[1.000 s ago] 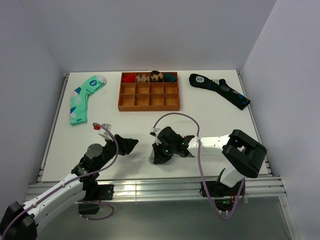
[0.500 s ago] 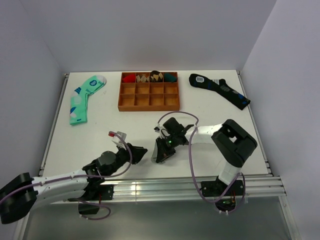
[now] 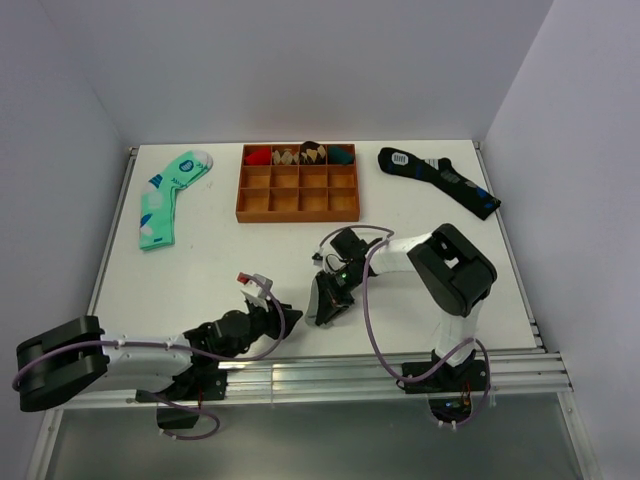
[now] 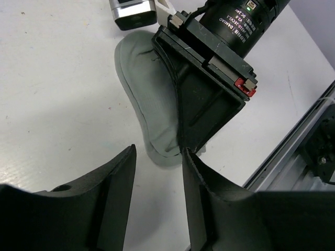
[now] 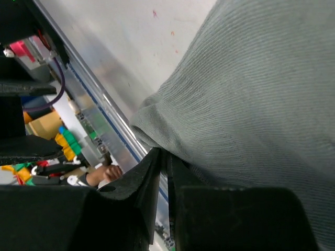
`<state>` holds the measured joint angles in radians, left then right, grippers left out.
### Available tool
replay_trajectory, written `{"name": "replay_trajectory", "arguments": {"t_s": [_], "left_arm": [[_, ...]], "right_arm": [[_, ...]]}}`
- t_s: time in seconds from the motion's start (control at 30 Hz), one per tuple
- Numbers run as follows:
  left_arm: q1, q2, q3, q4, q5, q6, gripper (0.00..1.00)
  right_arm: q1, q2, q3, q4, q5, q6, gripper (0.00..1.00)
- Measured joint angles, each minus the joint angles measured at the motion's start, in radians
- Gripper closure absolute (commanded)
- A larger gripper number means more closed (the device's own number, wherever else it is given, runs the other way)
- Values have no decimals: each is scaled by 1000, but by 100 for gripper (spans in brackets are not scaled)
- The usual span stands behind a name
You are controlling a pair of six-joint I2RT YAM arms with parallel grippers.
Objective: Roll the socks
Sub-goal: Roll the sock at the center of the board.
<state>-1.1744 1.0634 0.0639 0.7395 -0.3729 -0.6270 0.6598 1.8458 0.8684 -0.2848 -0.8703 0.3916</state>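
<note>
- The right gripper (image 4: 182, 145) hides one side of the socks (image 4: 145, 97).
- In the right wrist view, the socks run off the top and right edges.
- The tray (image 3: 298, 217) holds things too small to tell.

You have the socks (image 4: 146, 99) in plain light grey, a fine ribbed knit throughout. The patterned sock (image 3: 165, 195) is mint green with white and dark-blue marks. The long sock (image 3: 440, 180) is dark navy with blue patches. Your wooden tray (image 3: 297, 218) is orange-brown, the table (image 3: 200, 270) white.

The plain light-grey socks (image 4: 148, 99) lay flat and unrolled, gently curved, on the table (image 4: 52, 104) near its front edge.
</note>
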Motion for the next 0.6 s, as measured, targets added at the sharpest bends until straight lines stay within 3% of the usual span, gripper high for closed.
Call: {"name": "replay_trajectory", "arguments": {"t_s": [0.3,0.6], "left_arm": [[-39,109,85,-13,-17,47,46],[-100,195,174,-76,-54,66,55]], "right_arm": [[-8,5,16,-58,-33,-32,90],[-12,5,16,-83,-34,-58,90]]}}
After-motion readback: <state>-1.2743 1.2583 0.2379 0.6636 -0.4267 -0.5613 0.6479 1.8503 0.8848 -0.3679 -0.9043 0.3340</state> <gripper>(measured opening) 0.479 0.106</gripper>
